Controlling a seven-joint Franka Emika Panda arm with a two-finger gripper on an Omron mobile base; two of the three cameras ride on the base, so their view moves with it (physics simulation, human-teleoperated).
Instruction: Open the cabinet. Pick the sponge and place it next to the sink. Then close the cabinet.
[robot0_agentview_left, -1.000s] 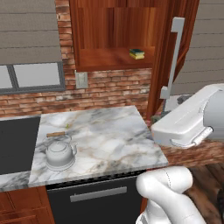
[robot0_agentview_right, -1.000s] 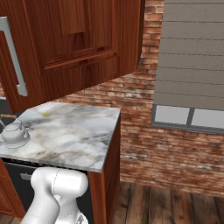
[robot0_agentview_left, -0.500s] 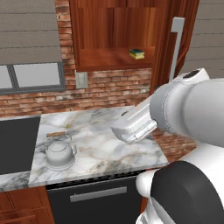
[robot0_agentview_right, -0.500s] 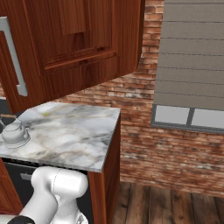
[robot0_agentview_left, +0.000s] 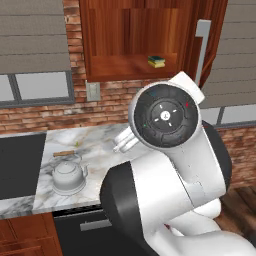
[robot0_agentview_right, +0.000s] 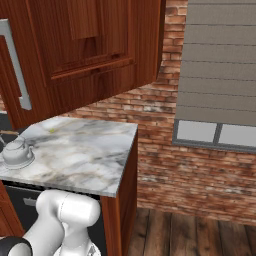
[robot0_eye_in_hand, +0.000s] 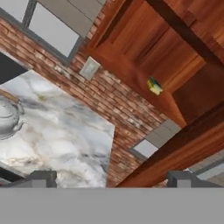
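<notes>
Reddish-brown cabinet (robot0_agentview_left: 135, 40) stands open, so the picking step is in hand; the sponge (robot0_agentview_left: 156, 61) lies at the right end of its shelf; the hand (robot0_eye_in_hand: 111, 179), released and empty, must rise toward it.

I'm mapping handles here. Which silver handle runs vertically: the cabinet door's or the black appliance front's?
The cabinet door's: its long silver bar handle stands upright on the open door. The appliance front's grey handle, below the marble counter, lies horizontal.
</notes>
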